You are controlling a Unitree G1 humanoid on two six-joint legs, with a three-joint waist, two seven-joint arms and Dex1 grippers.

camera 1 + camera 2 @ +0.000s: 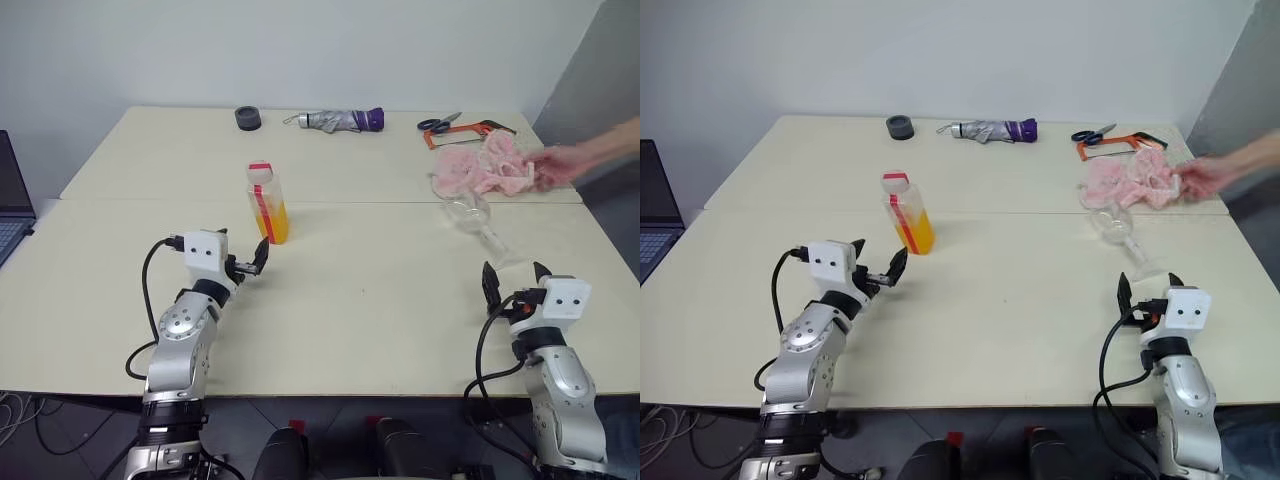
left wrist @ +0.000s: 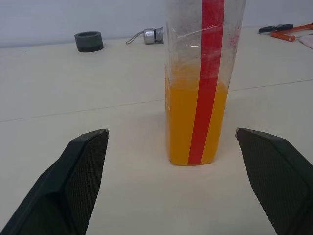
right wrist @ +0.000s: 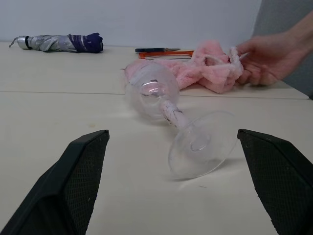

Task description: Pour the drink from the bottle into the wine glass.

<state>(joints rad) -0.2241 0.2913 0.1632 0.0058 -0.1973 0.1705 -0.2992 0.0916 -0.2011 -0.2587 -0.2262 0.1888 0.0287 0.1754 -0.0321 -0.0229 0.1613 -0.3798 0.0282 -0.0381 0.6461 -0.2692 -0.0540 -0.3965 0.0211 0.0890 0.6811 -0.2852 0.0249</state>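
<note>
The bottle (image 1: 266, 200) stands upright left of the table's middle, with a red-and-white cap and a red label strip. The orange drink (image 2: 183, 122) fills roughly its lower half. My left gripper (image 1: 245, 248) is open just in front of the bottle, one finger on each side of it and apart from it. The wine glass (image 1: 478, 222) lies on its side at the right, bowl towards the far edge and foot (image 3: 200, 144) towards me. My right gripper (image 1: 515, 278) is open just short of the foot, with nothing between its fingers.
A person's hand (image 1: 572, 160) holds a pink cloth (image 1: 485, 168) just behind the glass. A folded umbrella (image 1: 335, 120), a black ring (image 1: 248, 118), scissors (image 1: 440, 123) and an orange tool (image 1: 470, 131) lie along the far edge. A laptop (image 1: 10, 200) sits far left.
</note>
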